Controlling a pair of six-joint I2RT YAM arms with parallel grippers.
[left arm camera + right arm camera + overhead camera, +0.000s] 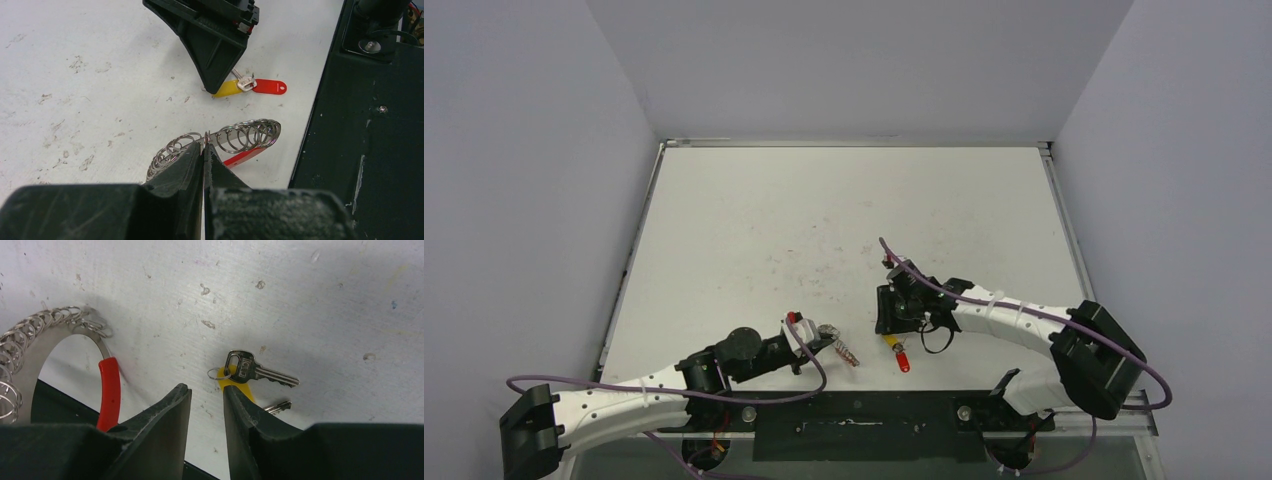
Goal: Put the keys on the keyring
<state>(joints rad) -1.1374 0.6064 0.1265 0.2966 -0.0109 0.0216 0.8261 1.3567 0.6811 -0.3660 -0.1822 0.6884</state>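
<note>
**Keyring pinched by the left arm, keys on the worktop under the right**

The left end effector [204,148] is closed on the keyring [243,135], its two fingers pressed together on the thin metal band of the loop. On either side of the grip the band is strung with many small silvery rings. The loop hangs just above the white, scuffed worktop [844,200] near its front edge. The red sleeve [242,156] lies on the arc nearest the black base plate [350,150].

The keys [256,371] lie flat on the worktop just beside the keyring, not touching it. One silver key is fully in view from the right wrist. A small wire ring links its head to a yellow plastic tag [233,384]. Only the blade tip of a second key [278,406] shows past the finger. From the left wrist a red plastic tag [270,86] lies next to the yellow one, with a silver key head between them.

The right end effector [206,399] is low over the keys, fingers pointing down. Its jaws stand narrow, with a slim strip of bare worktop showing between them and nothing gripped. One fingertip [239,407] covers part of the yellow tag. Whether it presses on the tag or hovers just above it cannot be told.
</note>
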